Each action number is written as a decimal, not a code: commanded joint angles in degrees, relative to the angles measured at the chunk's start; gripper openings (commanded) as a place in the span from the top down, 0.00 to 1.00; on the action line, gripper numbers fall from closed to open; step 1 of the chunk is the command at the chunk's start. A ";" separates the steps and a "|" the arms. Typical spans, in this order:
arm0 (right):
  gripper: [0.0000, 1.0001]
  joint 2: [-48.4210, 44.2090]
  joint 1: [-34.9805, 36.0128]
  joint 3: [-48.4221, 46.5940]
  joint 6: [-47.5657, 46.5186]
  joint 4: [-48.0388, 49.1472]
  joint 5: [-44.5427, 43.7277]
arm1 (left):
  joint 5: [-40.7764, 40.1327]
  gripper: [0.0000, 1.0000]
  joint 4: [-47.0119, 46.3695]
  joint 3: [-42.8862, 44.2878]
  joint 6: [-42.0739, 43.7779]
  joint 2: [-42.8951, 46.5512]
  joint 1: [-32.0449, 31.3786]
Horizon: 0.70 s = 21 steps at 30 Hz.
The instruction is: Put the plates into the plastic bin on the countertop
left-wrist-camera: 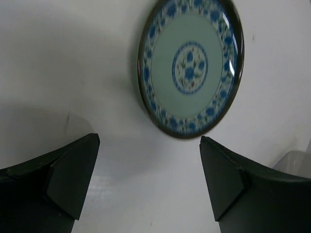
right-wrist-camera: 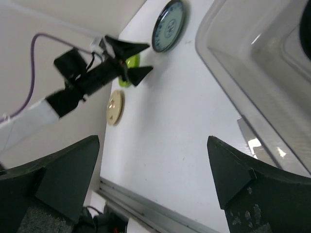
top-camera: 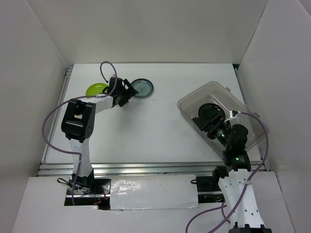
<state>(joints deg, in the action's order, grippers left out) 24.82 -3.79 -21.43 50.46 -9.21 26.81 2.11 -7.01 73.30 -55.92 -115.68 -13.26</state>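
White countertop [top-camera: 160,136], plain and matte. Metal rail [top-camera: 146,168] along 6 o'clock edge. White panels [top-camera: 155,29] wall 9, 12 and 3 o'clock sides.

My left gripper [left-wrist-camera: 149,143]: jaws wide, nothing between, above bare surface. Blue-grey plate [left-wrist-camera: 190,65] lies flat at 1 o'clock beyond fingertips, apart. Lime plate [top-camera: 95,89] at table's 10 o'clock corner, just beside my left wrist.

Plastic bin [top-camera: 194,98] at 3 o'clock, skewed, black plate [top-camera: 210,109] inside.

My right gripper [right-wrist-camera: 153,145]: jaws wide, empty, over bin's near-left side.

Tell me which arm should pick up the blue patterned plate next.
Left. The left gripper is open right beside the blue patterned plate, which shows just ahead of it. The right gripper is across the countertop at the plastic bin.
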 commanded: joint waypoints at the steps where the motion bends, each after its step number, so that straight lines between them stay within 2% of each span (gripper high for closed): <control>1: 0.00 -2.13 1.07 -1.42 -2.73 0.61 5.01 | -4.56 0.02 1.34 6.23 -3.23 -4.89 1.83; 3: 0.00 -3.10 0.98 -1.51 -3.08 -0.71 5.27 | -7.29 0.06 5.76 12.01 -4.02 -9.11 1.92; 6: 0.00 -4.25 1.07 -2.30 -3.43 -2.73 4.83 | -8.35 0.19 11.04 17.73 -4.11 -13.95 1.74; 7: 0.00 -4.34 0.89 -3.17 -3.70 -3.44 4.40 | -8.18 0.28 11.57 18.45 -4.02 -15.09 1.66; 11: 0.00 -3.81 0.72 -5.37 -5.71 -5.81 4.74 | -6.77 0.46 9.65 19.08 -3.76 -17.91 1.83; 13: 0.00 -3.38 0.63 -6.51 -6.25 -6.78 5.18 | -6.24 0.74 9.20 19.25 -3.58 -18.53 1.74; 16: 0.00 -2.67 0.45 -6.87 -6.77 -6.61 5.97 | -6.06 1.00 9.73 19.60 -2.53 -18.36 1.83; 18: 0.00 -2.06 0.37 -6.26 -7.12 -5.21 6.76 | -7.29 1.00 10.52 17.42 -1.48 -15.29 1.57; 19: 0.00 -1.01 0.45 -5.65 -7.30 -4.42 7.29 | -9.56 1.00 10.35 15.84 -0.95 -10.41 0.87; 21: 0.00 0.92 0.63 -5.46 -7.83 -2.83 9.22 | -11.94 1.00 9.12 7.94 1.24 -3.45 -0.62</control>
<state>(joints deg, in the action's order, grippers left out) 23.35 -3.14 -25.93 44.56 -14.79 32.75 -4.73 -3.90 88.42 -59.68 -127.70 -12.03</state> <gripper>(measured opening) 0.997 0.054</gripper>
